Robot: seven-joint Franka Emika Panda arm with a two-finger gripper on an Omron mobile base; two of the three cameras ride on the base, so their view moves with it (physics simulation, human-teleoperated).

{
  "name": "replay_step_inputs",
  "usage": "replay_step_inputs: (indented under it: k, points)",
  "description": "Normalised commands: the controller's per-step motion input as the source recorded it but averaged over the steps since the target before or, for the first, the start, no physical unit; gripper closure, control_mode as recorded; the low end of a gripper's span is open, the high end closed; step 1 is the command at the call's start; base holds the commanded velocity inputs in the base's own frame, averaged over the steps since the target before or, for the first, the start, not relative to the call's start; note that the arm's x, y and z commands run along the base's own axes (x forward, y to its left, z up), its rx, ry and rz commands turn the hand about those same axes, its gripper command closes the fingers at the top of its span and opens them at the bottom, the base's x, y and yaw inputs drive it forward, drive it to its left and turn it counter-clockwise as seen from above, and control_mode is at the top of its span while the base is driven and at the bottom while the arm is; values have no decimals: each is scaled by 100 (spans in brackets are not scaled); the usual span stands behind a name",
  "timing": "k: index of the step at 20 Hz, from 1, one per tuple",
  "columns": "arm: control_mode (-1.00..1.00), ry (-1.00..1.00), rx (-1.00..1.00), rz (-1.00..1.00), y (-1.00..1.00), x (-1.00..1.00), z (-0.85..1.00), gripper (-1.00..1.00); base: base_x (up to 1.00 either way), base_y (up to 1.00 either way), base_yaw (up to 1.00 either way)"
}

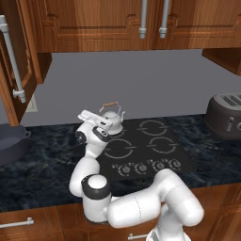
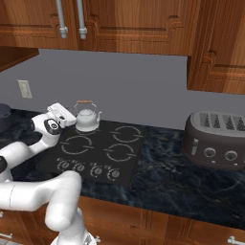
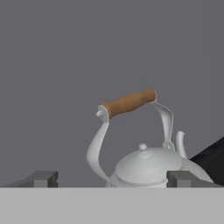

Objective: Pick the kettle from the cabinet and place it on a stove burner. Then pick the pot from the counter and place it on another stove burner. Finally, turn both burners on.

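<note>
Kettle (image 1: 112, 118) stood upright on the rear burner (image 2: 85, 129) of the black cooktop (image 1: 146, 150), directly ahead of my claw (image 1: 109, 123), which hung at the kettle's side with its jaws spread wide and nothing between them. In the hand view the two dark fingertips (image 3: 41, 178) flanked the kettle's domed lid (image 3: 148, 165), and its tan wooden handle bar (image 3: 129, 103) rose above them against the bare grey wall (image 3: 65, 65).

Beyond the claw, the other ring outlines (image 1: 160, 145) lay uncovered, with the row of knobs (image 1: 141, 167) along the cooktop's near edge. Open bench (image 2: 162, 167) ran past the cooktop's far side toward the dark toaster (image 2: 217, 139).

From the left base view I saw the pot (image 1: 10, 141) well to the left of the claw at the bench's end, under the open cabinet door (image 1: 14, 70) with its long silver handle. The right base view gave me a wall socket (image 2: 24, 89) above the bench behind the arm, and the closed upper cupboards (image 2: 134, 24) overhead.
</note>
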Motion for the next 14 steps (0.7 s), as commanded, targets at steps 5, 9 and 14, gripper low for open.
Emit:
replay_step_inputs:
  k: [5, 9, 14]
  points:
    - [-100, 0, 0, -1, 21, -35, 6, -100, 0, 0, 0]
    - [-100, 0, 0, 0, 5, -44, 22, -100, 0, 0, 0]
    - [-100, 0, 0, 0, 3, -44, 33, -100, 0, 0, 0]
